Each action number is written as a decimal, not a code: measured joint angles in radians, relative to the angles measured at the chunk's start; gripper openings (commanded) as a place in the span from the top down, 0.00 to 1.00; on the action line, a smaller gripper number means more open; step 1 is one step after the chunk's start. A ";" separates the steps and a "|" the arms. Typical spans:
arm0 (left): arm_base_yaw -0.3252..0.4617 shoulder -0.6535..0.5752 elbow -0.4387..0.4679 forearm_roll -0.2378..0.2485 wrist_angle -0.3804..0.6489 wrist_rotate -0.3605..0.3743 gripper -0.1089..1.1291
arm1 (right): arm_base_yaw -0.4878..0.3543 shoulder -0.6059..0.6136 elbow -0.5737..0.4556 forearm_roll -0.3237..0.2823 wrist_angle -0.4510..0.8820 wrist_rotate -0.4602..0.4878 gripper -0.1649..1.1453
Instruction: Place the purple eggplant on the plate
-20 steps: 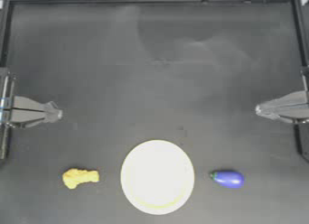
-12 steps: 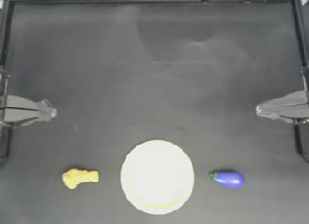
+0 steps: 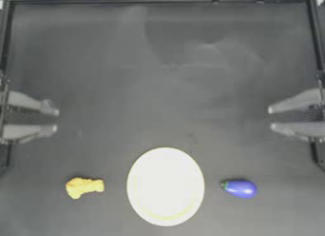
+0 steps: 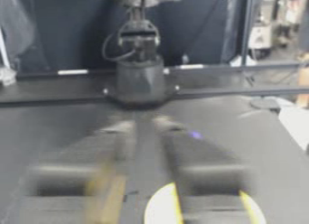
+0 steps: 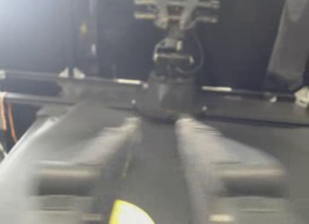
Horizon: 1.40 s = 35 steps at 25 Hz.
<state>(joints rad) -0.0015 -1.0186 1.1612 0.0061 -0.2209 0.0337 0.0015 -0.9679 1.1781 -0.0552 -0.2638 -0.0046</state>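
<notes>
Since the purple eggplant (image 3: 240, 188) lies on the dark table (image 3: 165, 78) just beside the plate (image 3: 165, 186), on the side of the right arm, the step in hand is, in my judgement, the first reach, and the right gripper (image 3: 272, 118) is the natural one to make it. It waits at the right edge of the table, well apart from the eggplant, with its two fingers spread and nothing between them. The left gripper (image 3: 54, 120) is parked at the left edge, also spread and empty. To do the reach well, the right gripper should come above the eggplant and descend with the fingers across its narrow width, not along its length, because the glossy rounded body probably slips out of a grip near the tip. The small green stem points toward the plate, so the thick middle is the better place to close. A lumpy yellow toy (image 3: 84, 186) rests on the other side of the plate and does not disturb this path. The carry is then short, and the release should be low over the middle of the plate so that the eggplant does not roll off.
</notes>
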 measured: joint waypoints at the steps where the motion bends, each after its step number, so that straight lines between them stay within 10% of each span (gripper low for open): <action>1: -0.002 0.000 0.000 0.000 0.003 0.000 0.13 | 0.000 0.000 0.000 0.000 0.008 0.002 0.13; 7: 0.000 0.000 0.000 0.000 0.020 0.002 0.08 | -0.002 -0.005 -0.044 0.015 0.156 0.006 0.12; 19: 0.003 -0.002 0.000 -0.009 0.048 -0.002 0.08 | 0.015 0.152 -0.396 0.155 0.989 0.035 0.12; 29: 0.018 -0.002 0.000 -0.015 0.061 -0.002 0.08 | 0.229 0.419 -0.595 -0.071 1.285 0.295 0.12; 35: 0.028 -0.003 0.000 -0.015 0.075 -0.002 0.08 | 0.308 0.525 -0.615 -0.086 1.324 0.411 0.12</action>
<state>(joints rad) 0.0261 -1.0216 1.1612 -0.0092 -0.1457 0.0322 0.3099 -0.4433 0.5630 -0.1411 1.0600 0.4065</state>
